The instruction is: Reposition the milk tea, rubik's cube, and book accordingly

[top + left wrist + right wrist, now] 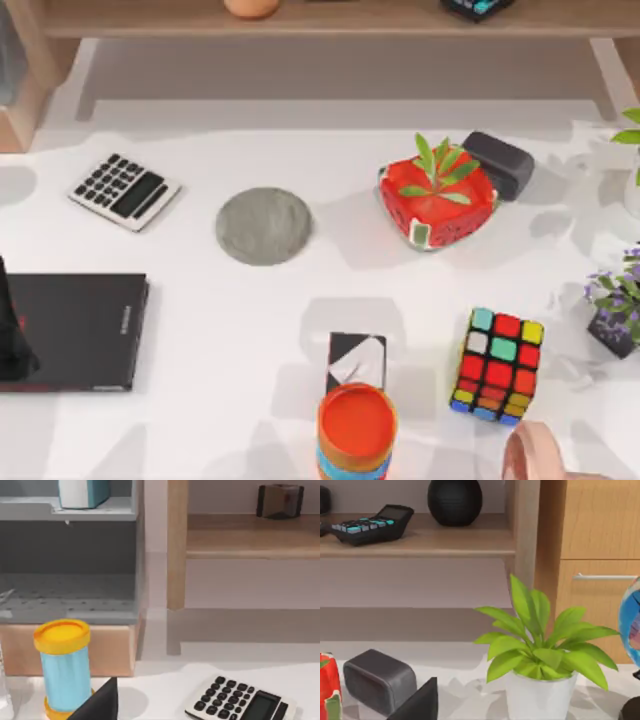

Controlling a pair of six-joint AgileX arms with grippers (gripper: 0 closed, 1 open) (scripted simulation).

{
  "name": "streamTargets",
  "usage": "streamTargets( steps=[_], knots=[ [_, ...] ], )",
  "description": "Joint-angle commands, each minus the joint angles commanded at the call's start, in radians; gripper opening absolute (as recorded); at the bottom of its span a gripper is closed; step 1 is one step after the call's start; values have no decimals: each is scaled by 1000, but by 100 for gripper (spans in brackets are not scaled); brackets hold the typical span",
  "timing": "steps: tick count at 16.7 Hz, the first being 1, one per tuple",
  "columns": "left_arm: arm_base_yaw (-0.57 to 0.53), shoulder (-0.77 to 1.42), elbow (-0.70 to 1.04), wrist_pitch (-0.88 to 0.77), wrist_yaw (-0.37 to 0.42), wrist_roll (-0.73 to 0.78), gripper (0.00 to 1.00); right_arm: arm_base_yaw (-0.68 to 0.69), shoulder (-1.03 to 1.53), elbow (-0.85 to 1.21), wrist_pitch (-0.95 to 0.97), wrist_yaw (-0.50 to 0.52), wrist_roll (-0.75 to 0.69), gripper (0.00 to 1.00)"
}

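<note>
The rubik's cube (497, 365) stands on the white table at the front right. Just in front of it, at the picture's lower edge, a tan-pink cup (530, 455) is cut off; it looks like the milk tea. In the left wrist view the teal book (82, 492) with white page edges stands on a grey shelf, far beyond my left gripper (100, 705). My left arm (12, 330) sits at the table's left edge over a flat black book (75, 330). A dark part of my right gripper (417, 702) shows in the right wrist view, far from the cube.
On the table: a calculator (125, 190), a grey round mat (263, 226), a red planter (437, 195), a dark grey box (498, 163), an orange-topped container (357, 430), a small black-and-white box (356, 360) and purple flowers (615, 300). A blue canister (62, 667) and a white-potted plant (540, 680) stand nearby.
</note>
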Motion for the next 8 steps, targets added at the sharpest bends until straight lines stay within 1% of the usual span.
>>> streamTargets(
  steps=[4, 8],
  knots=[
    [-12, 32, 27, 19, -11, 0, 100, 0, 0, 0, 0, 0, 0, 100],
    [-79, 223, 177, 124, -72, -1, 100, 0, 0, 0, 0, 0, 0, 100]
  ],
)
